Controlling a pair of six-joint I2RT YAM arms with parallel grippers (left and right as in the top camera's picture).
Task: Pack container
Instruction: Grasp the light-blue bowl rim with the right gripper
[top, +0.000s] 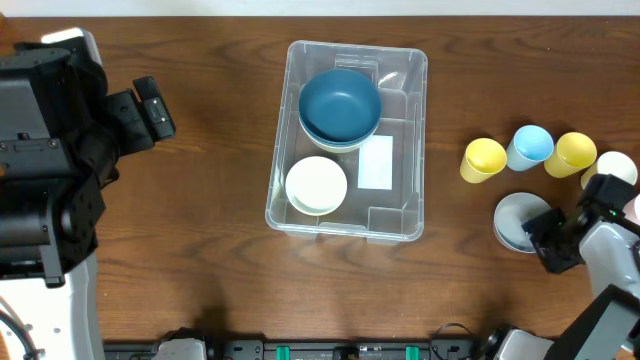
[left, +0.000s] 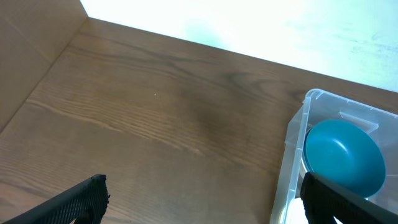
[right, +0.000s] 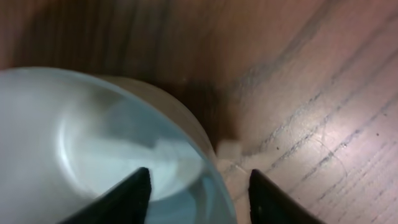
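The container (top: 405, 120) is sitting between the two grippers, well apart from both — for the left gripper (left: 205, 208) it is lying ahead and to the right. Inside it, a teal bowl (top: 340, 105) and a cream bowl (top: 316, 185) are sitting side by side, with a white label (top: 376, 163) beside the cream one. The left gripper is hanging wide open, nothing between its fingers. The right gripper (right: 199, 193) is standing open, straddling the rim of a pale blue bowl (right: 93, 143) — one finger inside, one outside. A row of cups (top: 530, 146) is standing near it.
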